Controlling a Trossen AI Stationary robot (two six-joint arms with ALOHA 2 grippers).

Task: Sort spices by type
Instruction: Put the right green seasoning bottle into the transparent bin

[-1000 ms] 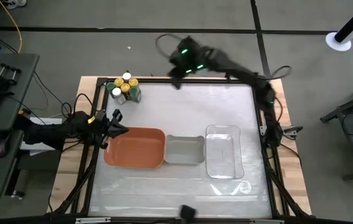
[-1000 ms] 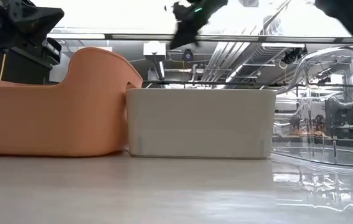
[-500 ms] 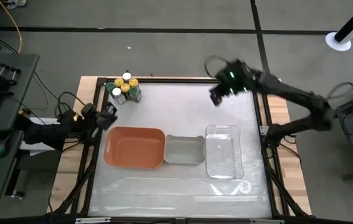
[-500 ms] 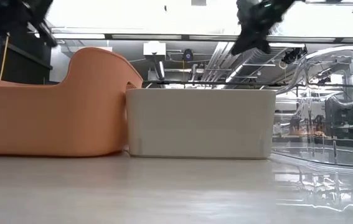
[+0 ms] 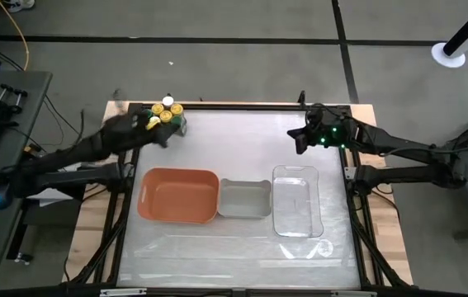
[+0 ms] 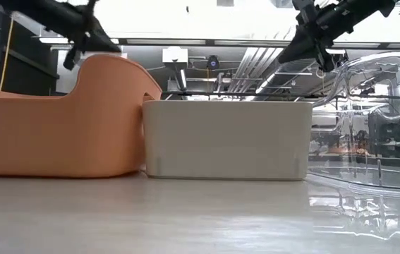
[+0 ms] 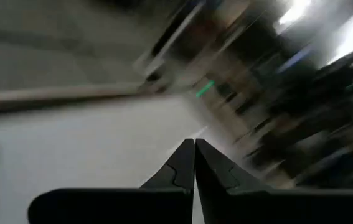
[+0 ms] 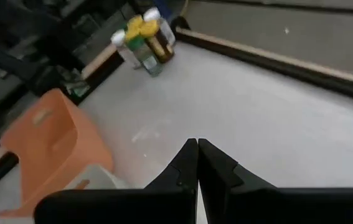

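Yellow, white and green lids mark the spice jars (image 5: 166,115), which are clustered at the far left corner of the counter (image 5: 234,157). The left hand (image 5: 153,125) is seen right beside the cluster, its fingers pressed together. The right hand (image 5: 298,140), also closed and holding nothing, is held above the far right area, beyond the clear tray (image 5: 295,200). Orange (image 5: 179,195) and grey (image 5: 244,199) trays are lined up beside it.

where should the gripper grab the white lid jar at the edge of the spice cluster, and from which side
Grip the white-lidded jar around its body just below the lid, coming from the open table side. It appears upright, and the other spice jars crowd it on the far-corner side, so only its outward face looks free. The left gripper is right beside the cluster; the right gripper hangs beyond the clear tray.
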